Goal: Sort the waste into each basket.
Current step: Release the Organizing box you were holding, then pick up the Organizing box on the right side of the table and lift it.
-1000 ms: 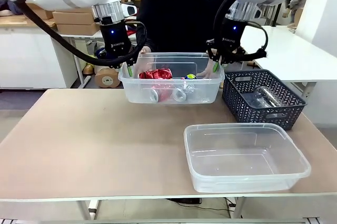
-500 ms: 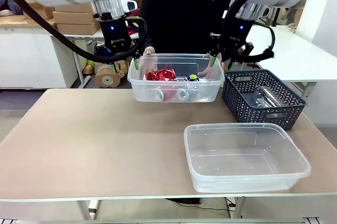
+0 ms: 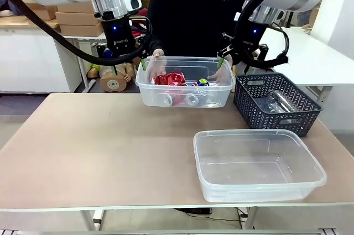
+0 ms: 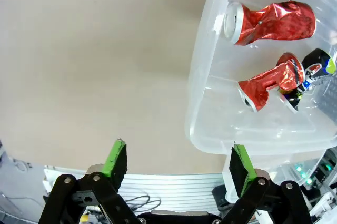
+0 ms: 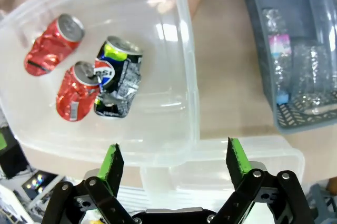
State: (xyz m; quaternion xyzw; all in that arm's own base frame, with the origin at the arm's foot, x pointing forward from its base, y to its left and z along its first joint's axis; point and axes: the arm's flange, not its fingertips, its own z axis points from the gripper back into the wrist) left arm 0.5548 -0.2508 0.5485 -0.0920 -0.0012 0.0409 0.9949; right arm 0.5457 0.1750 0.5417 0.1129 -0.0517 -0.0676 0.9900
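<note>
**Item 1, crushed cans** [image 5: 73, 96]: two red and one dark, lying on their sides in the far clear tub [image 3: 218, 95]. A person's hands [image 3: 156, 56] steady the tub at its far rim. The cans are light, thin-walled and already dented, stiff enough for a firm pinch (the painted skin looks slick, I'd guess). Best hold, I judge: across the pinched waist, pads on the flattened faces. The dark can touches a red one; the other red can lies freer.

**Item 2, bottles** [image 5: 316, 76]: clear, lying in the dark lattice basket [image 3: 260, 88]. Probably light and springy.

**Item 3, empty tub** [image 3: 249, 133]: on the near part of the table [image 3: 99, 146].

**My left gripper** [image 4: 178, 154] **and right gripper** [image 5: 172, 156]: both spread wide with nothing between the pads, one above each end of the tub.
</note>
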